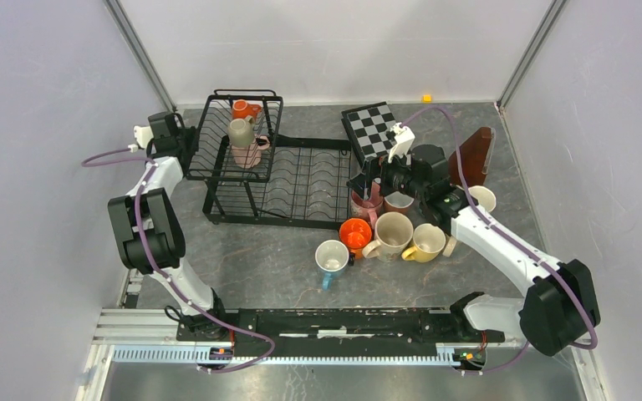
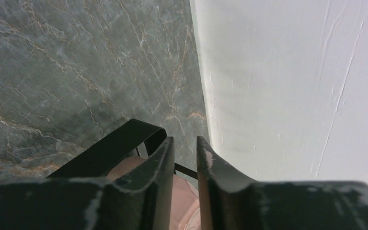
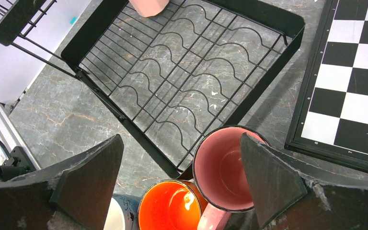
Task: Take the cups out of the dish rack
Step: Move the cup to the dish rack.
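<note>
The black dish rack (image 1: 301, 180) has a tall basket (image 1: 217, 138) holding an orange cup (image 1: 242, 109), a beige cup (image 1: 240, 132) and a pink cup (image 1: 247, 156). My left gripper (image 1: 192, 144) reaches into the basket from the left. In the left wrist view its jaws (image 2: 185, 139) stand close together with the pink cup (image 2: 189, 201) beyond them. My right gripper (image 1: 366, 180) hangs open (image 3: 181, 139) over a pink cup (image 3: 223, 167) and an orange cup (image 3: 172, 206) that stand on the table, holding nothing.
Several cups cluster on the table right of the rack: cream (image 1: 393, 234), yellow (image 1: 427, 242), light blue (image 1: 332, 256), white (image 1: 482, 198). A checkerboard (image 1: 369, 129) lies behind them, with a brown board (image 1: 476, 154) to its right. Walls close in left, right and back.
</note>
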